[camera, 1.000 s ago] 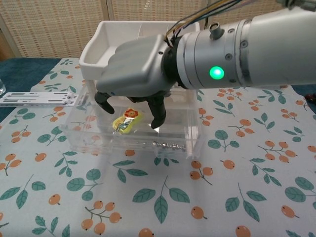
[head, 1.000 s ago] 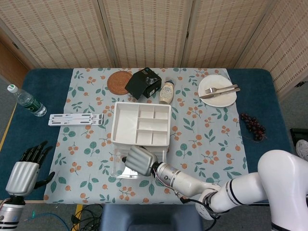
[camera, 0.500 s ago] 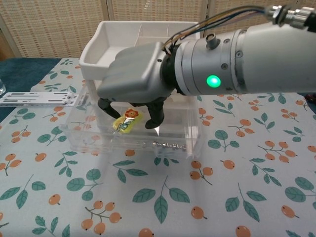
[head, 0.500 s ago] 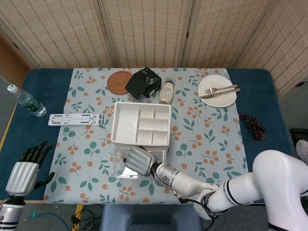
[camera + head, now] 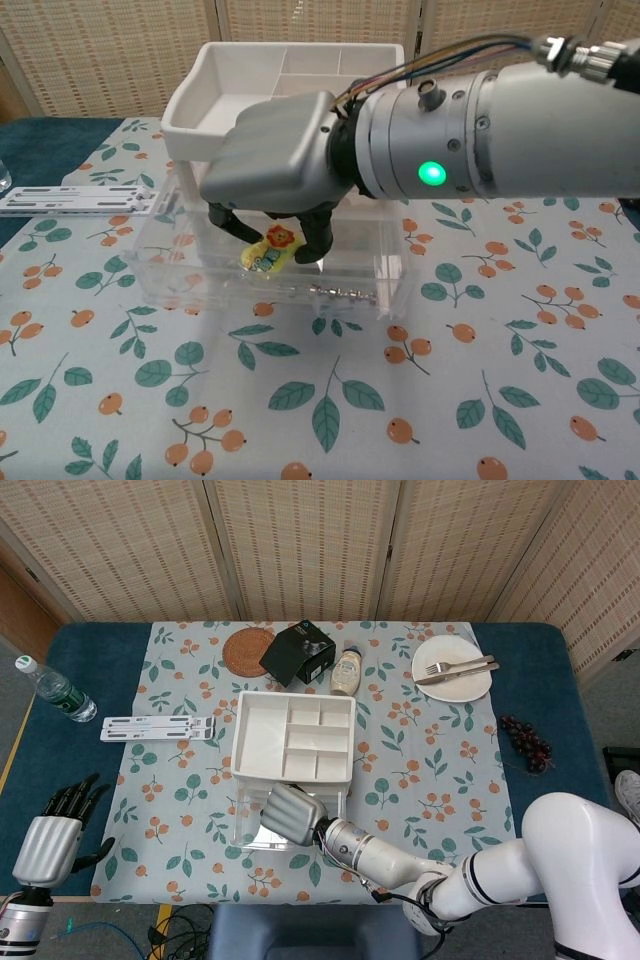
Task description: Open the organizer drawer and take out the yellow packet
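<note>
Centre of chest frame, inside open clear drawer | right hand fingers pinched yellow packet | step: grasping | next: lift packet clear of drawer walls.

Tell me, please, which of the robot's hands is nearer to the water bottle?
Left. The left hand sits open at the table's near left edge, below the water bottle. The right hand is mid-table in the clear drawer.

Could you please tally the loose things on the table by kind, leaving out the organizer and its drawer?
Containers: 2, clear water bottle, sauce jar.
Tableware: 3, white plate, fork, knife.
Others: 6, round woven coaster, black box, white folding stand, dark grapes, yellow packet, silver metal chain-like item.
Total: 11.
</note>
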You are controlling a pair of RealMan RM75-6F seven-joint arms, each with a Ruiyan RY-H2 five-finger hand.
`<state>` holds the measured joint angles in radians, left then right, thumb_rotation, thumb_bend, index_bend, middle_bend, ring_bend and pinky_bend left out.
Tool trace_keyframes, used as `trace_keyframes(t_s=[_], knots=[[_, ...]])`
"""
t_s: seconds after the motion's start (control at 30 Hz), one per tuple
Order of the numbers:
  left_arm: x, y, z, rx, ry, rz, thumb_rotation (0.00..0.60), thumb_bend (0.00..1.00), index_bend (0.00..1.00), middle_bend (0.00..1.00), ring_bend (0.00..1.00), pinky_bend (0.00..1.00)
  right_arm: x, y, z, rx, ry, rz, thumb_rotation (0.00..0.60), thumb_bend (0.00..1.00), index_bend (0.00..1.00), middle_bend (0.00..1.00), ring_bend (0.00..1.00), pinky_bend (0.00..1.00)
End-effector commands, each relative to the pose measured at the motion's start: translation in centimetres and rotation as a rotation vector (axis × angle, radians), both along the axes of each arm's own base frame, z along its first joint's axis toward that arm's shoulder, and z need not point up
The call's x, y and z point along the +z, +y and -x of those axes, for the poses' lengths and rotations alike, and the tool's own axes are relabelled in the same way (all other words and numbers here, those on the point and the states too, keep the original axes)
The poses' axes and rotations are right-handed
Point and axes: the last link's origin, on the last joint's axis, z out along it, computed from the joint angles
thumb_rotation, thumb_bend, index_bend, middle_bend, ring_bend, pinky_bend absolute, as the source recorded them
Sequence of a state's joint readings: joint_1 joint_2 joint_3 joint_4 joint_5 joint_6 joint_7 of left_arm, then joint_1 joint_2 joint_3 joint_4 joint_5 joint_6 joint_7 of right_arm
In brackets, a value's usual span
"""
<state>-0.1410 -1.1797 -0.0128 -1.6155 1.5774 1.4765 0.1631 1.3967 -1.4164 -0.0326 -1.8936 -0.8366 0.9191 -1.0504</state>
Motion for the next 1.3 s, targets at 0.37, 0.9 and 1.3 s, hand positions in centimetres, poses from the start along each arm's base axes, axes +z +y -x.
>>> trace_keyframes(t_s=[0.37,0.9,1.3], knots=[[0.1,0.0,-0.2,-0.005,-0.001,-0.002,0.6,0.25,0.14,0.09,0.14,0.16,2.3,0.7,-0.9,0.009,-0.112,-0.003,0.6,0.34,0.52,1.0,1.0,1.0],[-0.3,0.7,-0.7,-0.022,-0.002,0.011,0.6,0.25,0.14,0.09,0.14,0.16,9.5,1.1,1.9,-0.065,-0.33,0.094,0.6,0.35,0.52,1.0,1.0,1.0],[-0.4,1.2,-1.0,-0.034,0.001,0.013,0.6,0.25,0.14,0.09,0.14,0.16,14.7,0.4,6.6,-0.218,-0.418,0.222,0.6,0.35,0.52,1.0,1.0,1.0]])
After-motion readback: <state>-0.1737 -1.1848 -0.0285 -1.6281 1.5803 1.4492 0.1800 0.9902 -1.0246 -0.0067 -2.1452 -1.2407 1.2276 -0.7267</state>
